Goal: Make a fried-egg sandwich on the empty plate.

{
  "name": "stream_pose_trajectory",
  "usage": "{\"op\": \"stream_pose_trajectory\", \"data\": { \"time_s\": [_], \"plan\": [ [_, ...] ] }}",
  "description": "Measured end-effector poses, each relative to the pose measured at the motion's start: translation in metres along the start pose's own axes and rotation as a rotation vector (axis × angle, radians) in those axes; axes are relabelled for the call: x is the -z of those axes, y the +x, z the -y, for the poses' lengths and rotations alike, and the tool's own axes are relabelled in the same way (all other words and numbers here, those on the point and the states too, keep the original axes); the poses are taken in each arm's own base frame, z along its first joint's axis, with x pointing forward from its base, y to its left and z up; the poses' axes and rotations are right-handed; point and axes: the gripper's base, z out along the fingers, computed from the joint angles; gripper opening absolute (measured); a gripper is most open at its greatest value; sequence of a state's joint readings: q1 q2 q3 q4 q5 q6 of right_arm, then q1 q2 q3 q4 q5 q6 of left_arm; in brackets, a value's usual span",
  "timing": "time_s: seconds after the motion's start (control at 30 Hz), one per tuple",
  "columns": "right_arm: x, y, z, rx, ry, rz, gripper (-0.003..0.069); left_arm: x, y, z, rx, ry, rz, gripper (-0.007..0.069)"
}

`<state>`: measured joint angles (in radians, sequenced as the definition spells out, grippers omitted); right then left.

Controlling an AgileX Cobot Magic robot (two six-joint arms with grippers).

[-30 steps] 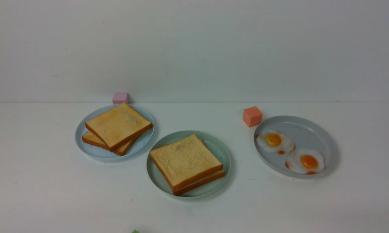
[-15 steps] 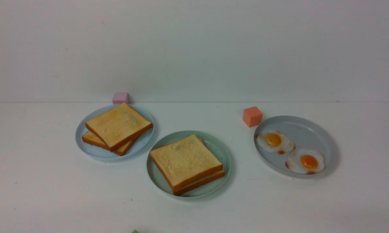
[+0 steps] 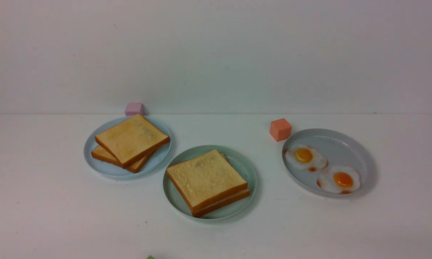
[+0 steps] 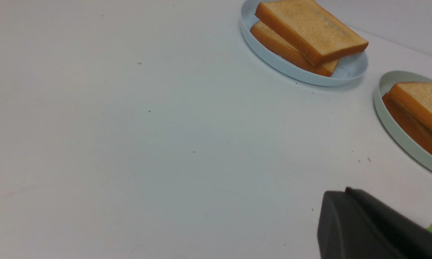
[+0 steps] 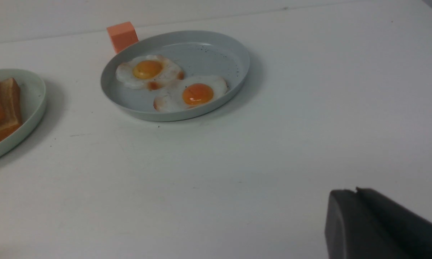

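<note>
Front view shows the mint-green plate (image 3: 245, 169) on the white table (image 3: 50, 216), with the sandwich (image 3: 207, 181) on it: two toast slices stacked, the top one turned slightly off the lower; no egg can be seen between them from here. Behind and to the left of that plate sits a pale blue plate (image 3: 158, 158) holding two more toast slices (image 3: 129, 142), with a pink cube (image 3: 134, 108) just behind it. To the right of the mint-green plate is a grey plate (image 3: 345, 144) carrying two fried eggs (image 3: 304, 156), and an orange cube (image 3: 280, 129) stands just beside its far left rim. The left gripper (image 4: 349, 190) has its fingers pressed together, away from the plates. The right gripper (image 5: 354, 190) shows dark fingers meeting at the tips; whether it is fully closed I cannot tell. Both hold nothing.
</note>
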<state>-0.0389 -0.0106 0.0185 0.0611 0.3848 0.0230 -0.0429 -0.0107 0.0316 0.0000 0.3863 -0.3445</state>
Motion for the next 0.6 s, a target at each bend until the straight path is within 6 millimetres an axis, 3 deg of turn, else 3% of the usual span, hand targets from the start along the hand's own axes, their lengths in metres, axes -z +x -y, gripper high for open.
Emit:
{"op": "stream_pose_trajectory", "data": {
  "time_s": [0.6],
  "plan": [
    [0.0,0.0,0.0,0.0,0.0,0.0,0.0079,0.0,0.0,0.0,0.001,0.0,0.0,0.0008]
  ]
}}
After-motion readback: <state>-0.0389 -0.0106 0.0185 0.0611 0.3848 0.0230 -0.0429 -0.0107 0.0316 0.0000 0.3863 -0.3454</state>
